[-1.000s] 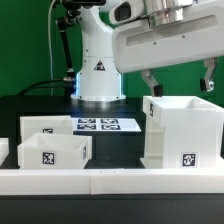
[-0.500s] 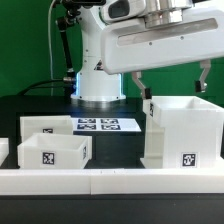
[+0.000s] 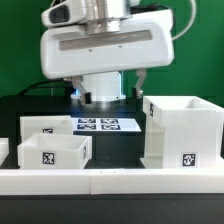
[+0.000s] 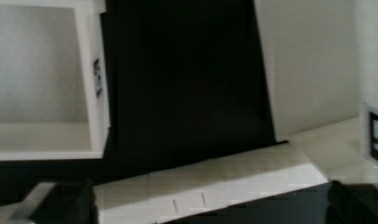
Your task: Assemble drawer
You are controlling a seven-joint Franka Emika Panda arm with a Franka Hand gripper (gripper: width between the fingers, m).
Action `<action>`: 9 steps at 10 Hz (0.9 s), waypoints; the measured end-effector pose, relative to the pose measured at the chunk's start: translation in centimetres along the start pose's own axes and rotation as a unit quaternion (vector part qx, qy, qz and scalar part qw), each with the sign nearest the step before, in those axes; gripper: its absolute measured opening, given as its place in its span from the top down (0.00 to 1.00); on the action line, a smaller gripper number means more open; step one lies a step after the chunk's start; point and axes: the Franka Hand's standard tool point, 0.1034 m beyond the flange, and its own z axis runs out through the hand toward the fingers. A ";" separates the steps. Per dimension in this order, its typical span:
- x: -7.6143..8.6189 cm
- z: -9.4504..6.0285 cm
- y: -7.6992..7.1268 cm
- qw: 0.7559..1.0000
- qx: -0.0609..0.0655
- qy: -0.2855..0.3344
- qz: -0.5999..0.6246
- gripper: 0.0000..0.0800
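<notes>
Three white drawer parts stand on the black table [image 3: 118, 150], and I hold none of them. My gripper [image 3: 114, 96] hangs high above the gap between the trays and the casing, its jaws spread wide with nothing between them. In the exterior view one dark finger [image 3: 144, 85] shows near the casing's upper corner, clear of it.

The casing [image 3: 182, 130] stands upright at the exterior view's right, open side up, with a tag low on its front wall. The two trays sit at the exterior view's left, well apart from the casing. The front tray [image 3: 55, 150] shows a tag on its near wall. The rear tray [image 3: 45, 123] stands just behind it, so close that I cannot tell whether they touch.

The marker board [image 3: 108, 125] lies flat farther back, between the two groups. A low white rail [image 3: 110, 182] runs across the front, before all three parts.

My wrist view looks down on bare table between one tray [image 4: 40, 80], which of the two I cannot tell, and a corner of the casing [image 4: 371, 95] with part of a tag. The rail [image 4: 204, 188] crosses there at a slant, blurred.
</notes>
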 end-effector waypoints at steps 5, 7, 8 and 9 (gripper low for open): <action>0.0 0.5 0.9 1.000 -0.004 0.004 -0.003 0.19; -0.3 1.1 1.0 1.000 -0.019 0.000 -0.004 0.19; -0.8 2.0 1.2 0.999 -0.033 -0.006 -0.007 0.19; -1.2 2.8 1.9 0.999 -0.039 -0.002 -0.005 0.19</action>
